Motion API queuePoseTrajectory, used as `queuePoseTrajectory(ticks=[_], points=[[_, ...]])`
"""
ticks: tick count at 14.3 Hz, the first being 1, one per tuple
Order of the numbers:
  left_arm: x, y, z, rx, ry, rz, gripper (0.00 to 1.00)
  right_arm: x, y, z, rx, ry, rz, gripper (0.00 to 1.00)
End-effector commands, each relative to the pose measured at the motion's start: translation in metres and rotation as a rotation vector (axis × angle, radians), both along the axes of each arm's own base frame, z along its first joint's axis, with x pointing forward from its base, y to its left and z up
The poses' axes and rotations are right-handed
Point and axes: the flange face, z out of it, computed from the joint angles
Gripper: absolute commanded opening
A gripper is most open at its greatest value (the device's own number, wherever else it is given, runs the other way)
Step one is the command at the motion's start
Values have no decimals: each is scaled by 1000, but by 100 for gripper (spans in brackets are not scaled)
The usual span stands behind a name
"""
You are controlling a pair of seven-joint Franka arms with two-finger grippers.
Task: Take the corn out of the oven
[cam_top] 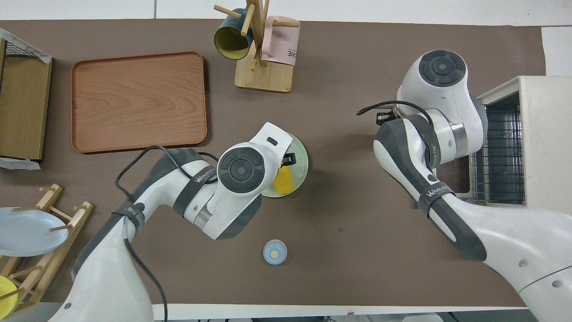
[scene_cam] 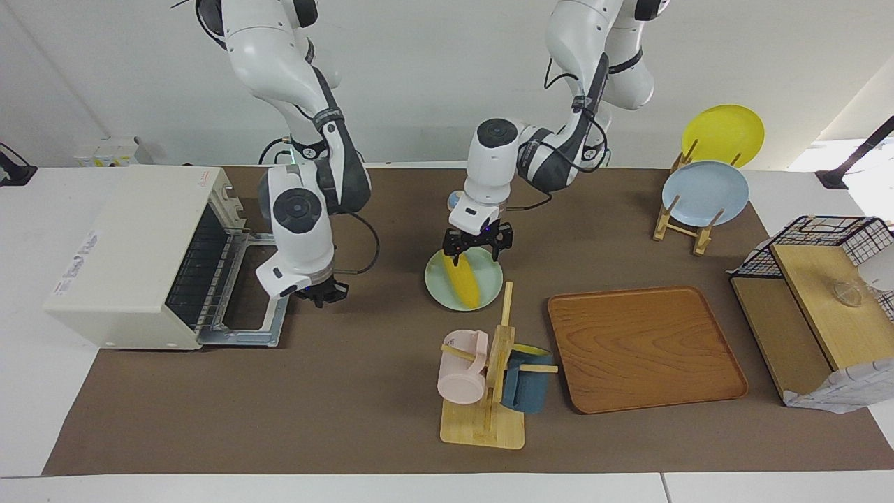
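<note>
The corn lies on a pale green plate in the middle of the table, outside the oven. It also shows in the overhead view, partly under the left wrist. My left gripper is open, low over the middle of the corn, its fingers spread wider than the cob. The oven stands at the right arm's end of the table, its door folded down flat and the rack bare. My right gripper hangs low at the edge of the open door.
A wooden tray and a mug tree with a pink and a blue mug stand farther from the robots than the plate. A plate rack, a black wire basket and a small blue round lid are also on the table.
</note>
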Motion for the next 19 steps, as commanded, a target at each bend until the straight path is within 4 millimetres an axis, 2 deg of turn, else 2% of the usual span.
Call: queuePoseTrajectory(ticks=[1,2,4,6,7,8,9,10,12,13,14,16,17,18,19], points=[[19,-10,-13,11,-22,12,26,-15,-9,-9,-5,12,11,0],[22,-7,-16,11,-23,11,12,-14,-14,-14,-11,20,7,0],[25,-6,-14,5,-28,15,0,-14,-19,-19,-27,30,16,0],[34,-2,-4,26,-12,31,0,-14,-29,-18,-62,36,33,0],[57,16,12,48,-2,68,0,-14,-33,-18,-79,46,40,0],[82,48,28,73,16,63,0,-14,-35,-16,-104,56,54,0],[97,77,42,88,26,26,0,-15,-34,-15,-133,67,76,0],[115,112,46,99,31,-19,0,-13,-35,-11,-152,70,89,0],[155,185,40,103,9,-130,0,-5,-37,4,-169,89,122,0],[175,222,29,106,-10,-157,0,4,-39,20,-174,105,147,0],[195,254,4,118,-14,-173,0,13,-40,36,-179,118,160,0],[214,312,-8,137,-27,-224,4,19,-52,68,-176,118,170,0],[218,329,-9,143,-34,-242,35,16,-65,87,-173,117,186,0],[218,331,-10,146,-50,-245,99,12,-79,102,-161,119,201,0],[222,332,-3,143,-65,-226,100,8,-101,116,-152,126,199,0]])
